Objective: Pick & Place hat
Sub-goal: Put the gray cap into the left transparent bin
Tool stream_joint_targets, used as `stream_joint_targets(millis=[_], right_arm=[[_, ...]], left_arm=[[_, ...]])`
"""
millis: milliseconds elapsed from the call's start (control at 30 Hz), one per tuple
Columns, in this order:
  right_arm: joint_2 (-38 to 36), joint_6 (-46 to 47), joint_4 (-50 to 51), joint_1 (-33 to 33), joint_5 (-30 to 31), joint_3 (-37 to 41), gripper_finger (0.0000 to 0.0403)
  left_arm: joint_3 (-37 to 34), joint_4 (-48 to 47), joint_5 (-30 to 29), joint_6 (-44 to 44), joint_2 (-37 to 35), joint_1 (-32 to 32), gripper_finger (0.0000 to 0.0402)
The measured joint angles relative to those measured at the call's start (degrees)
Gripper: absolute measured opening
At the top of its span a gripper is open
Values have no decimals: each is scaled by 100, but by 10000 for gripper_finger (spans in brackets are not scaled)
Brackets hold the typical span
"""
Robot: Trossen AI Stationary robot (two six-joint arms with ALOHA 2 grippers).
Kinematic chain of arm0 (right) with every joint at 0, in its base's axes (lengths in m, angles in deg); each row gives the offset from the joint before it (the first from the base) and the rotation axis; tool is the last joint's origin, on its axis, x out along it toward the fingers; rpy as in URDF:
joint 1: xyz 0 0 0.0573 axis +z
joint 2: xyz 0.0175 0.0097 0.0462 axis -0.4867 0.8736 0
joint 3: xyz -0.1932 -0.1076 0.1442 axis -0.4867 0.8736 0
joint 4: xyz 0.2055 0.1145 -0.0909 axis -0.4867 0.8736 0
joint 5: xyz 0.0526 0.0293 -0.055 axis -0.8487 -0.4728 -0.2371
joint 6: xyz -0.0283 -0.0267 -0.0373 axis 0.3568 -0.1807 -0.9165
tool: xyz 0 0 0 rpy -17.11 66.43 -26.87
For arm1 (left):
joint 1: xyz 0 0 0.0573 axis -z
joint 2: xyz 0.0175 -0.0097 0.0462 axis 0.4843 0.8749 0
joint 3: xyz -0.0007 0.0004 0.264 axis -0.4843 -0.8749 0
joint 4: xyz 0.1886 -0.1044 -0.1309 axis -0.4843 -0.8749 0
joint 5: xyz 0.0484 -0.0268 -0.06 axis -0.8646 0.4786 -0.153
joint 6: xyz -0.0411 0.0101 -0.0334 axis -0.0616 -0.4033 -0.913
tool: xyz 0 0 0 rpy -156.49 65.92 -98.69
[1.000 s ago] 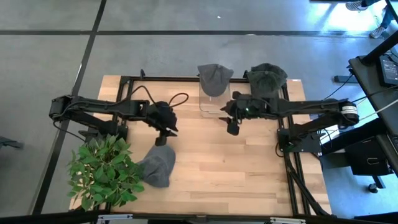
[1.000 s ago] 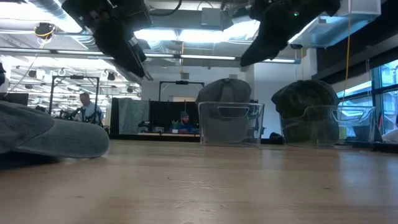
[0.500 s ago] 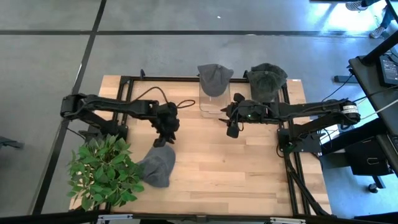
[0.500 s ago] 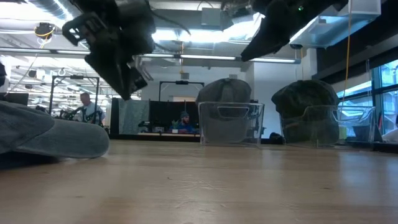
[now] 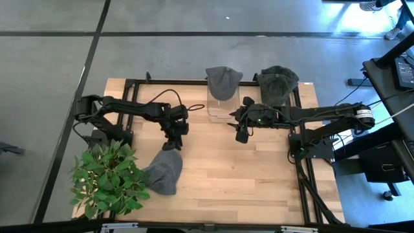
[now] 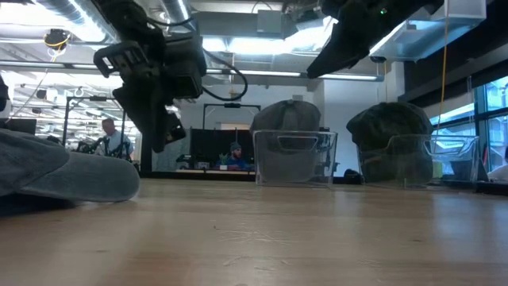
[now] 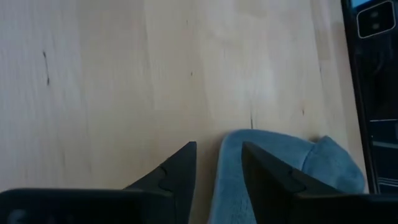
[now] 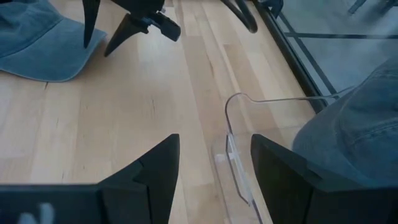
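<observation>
The left gripper (image 5: pixel 172 144) hangs open directly over the far edge of the hat (image 5: pixel 163 173), which lies flat on the table (image 5: pixel 246 181) beside the plant (image 5: pixel 107 178). The right gripper (image 5: pixel 242 134), also open, waits farther off. Contact height is hard to judge.

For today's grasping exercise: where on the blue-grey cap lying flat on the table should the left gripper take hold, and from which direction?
Grip the brim edge of the blue-grey cap, coming straight down. The cap lies flat and limp, and its thin brim already points toward the open left gripper, which hangs just above it.
</observation>
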Motion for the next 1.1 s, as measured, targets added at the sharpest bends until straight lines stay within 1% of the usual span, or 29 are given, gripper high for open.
stream_joint_targets(millis=[67, 167, 233, 300, 367, 467, 600, 700, 733, 933, 1100], right_arm=[[0, 0, 0, 0, 0, 0, 199], [0, -18, 0, 0, 0, 0, 199], [0, -22, -2, 0, 0, 0, 199], [0, -29, 0, 0, 0, 0, 199], [0, -95, 0, -2, 0, 0, 199], [0, -151, 0, -2, 0, 0, 199], [2, -150, 4, -2, 0, 0, 199], [2, -138, 9, -2, -1, 0, 199], [2, -138, 11, -2, 0, 0, 199], [2, -123, 13, -2, -1, 0, 199], [2, -111, 30, -2, -2, 0, 199]], left_arm=[[0, -7, -2, 40, 5, 0, 143], [0, -17, -3, 81, 5, 2, 183], [0, -41, -24, -147, 3, -35, 211], [2, -261, -46, -406, 1, -97, 229], [2, -446, -45, -422, 1, -160, 239], [2, -587, 79, -212, 32, -239, 243], [2, -590, 180, -234, 166, -302, 241], [2, -591, 635, -103, 354, -334, 240], [3, -582, 690, -69, 434, -332, 240], [4, -610, 718, 9, 858, -330, 240], [4, -951, 1293, 444, 1089, -318, 240]])
